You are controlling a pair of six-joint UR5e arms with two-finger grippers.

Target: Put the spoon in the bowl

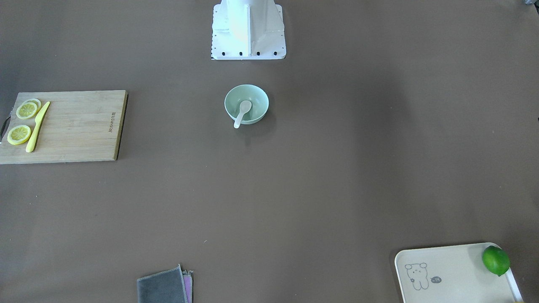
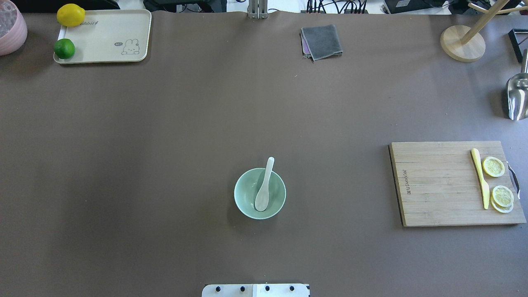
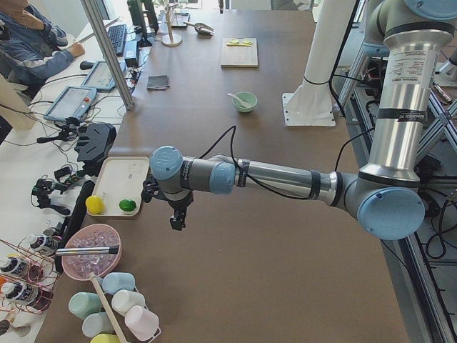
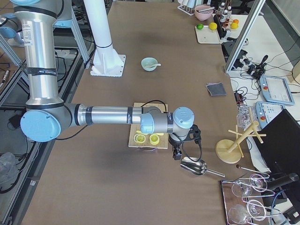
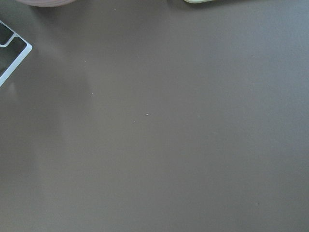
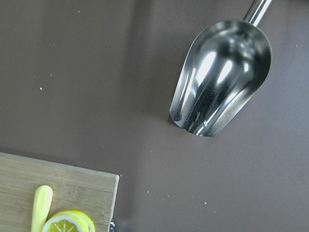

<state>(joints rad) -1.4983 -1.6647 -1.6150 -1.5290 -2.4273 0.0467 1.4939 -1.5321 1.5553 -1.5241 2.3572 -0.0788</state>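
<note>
The pale mint-green bowl (image 2: pixel 244 194) stands near the robot base at the table's middle. The white spoon (image 2: pixel 264 186) lies in it, scoop at the bottom and handle resting over the rim, pointing away from the robot. Both also show in the front-facing view: bowl (image 1: pixel 257 102), spoon (image 1: pixel 243 112). My left gripper (image 3: pixel 176 222) hangs above the table far to the left, near the tray; I cannot tell whether it is open. My right gripper (image 4: pixel 176 154) hangs far to the right, beside the cutting board and above a metal scoop; I cannot tell its state. Neither wrist view shows fingers.
A wooden cutting board (image 2: pixel 437 185) on the right holds a yellow knife (image 2: pixel 480 179) and lemon slices (image 2: pixel 493 166). A metal scoop (image 6: pixel 222 77) lies beyond it. A cream tray (image 2: pixel 107 37) with a lemon and a lime is far left. A grey cloth (image 2: pixel 321 41) lies at the far edge.
</note>
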